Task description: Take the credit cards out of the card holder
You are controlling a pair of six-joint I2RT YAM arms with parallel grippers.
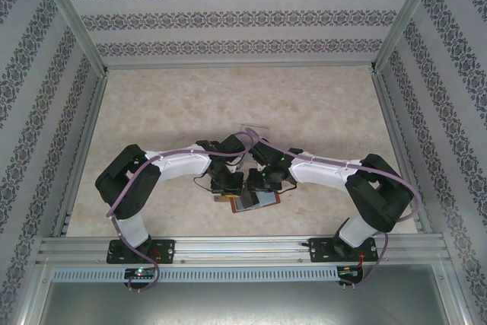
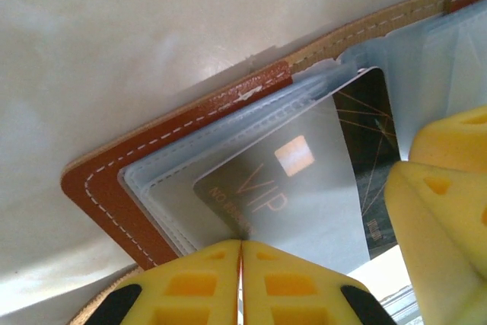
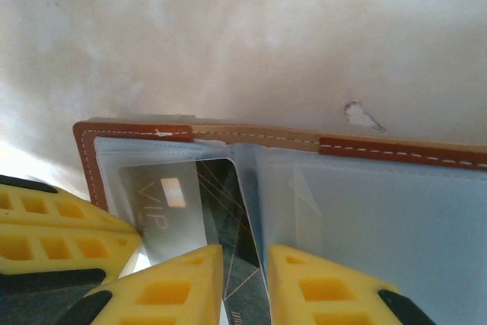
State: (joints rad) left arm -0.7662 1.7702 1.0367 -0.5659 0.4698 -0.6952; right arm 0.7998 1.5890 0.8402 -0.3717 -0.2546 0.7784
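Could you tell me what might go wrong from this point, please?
The left hand is shut at the edge of the clear sleeve and the card, so it may pinch both and trap the card.
The right hand straddles the card's dark end; a pull could drag the whole card holder along.
The hands are very close and could collide.

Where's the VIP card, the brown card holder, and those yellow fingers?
VIP card (image 2: 289,188): left wrist view, grey face.
Card holder (image 2: 190,123): left wrist view, brown stitched border.
Yellow fingers (image 2: 221,258): left wrist view, left arm's near pad.
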